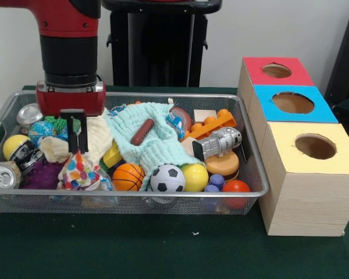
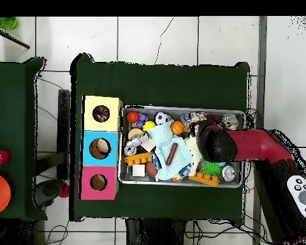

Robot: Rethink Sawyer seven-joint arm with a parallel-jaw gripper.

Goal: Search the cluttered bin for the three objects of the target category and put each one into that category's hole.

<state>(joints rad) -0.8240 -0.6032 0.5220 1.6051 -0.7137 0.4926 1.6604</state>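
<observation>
Gripper (image 1: pixel 77 141), fingers nearly closed and grasping, at left of frame, the top of the confetti-patterned object (image 1: pixel 80 171) in the wire bin (image 1: pixel 253 156); balls lie front-centre near the soccer ball (image 1: pixel 167 178).

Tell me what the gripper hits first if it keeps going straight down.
Most likely whatever lies under the colourful spotted toy, which the gripper's fingers already hold by its top. Depth is unclear; the cream cloth beside it could be touched too.
</observation>
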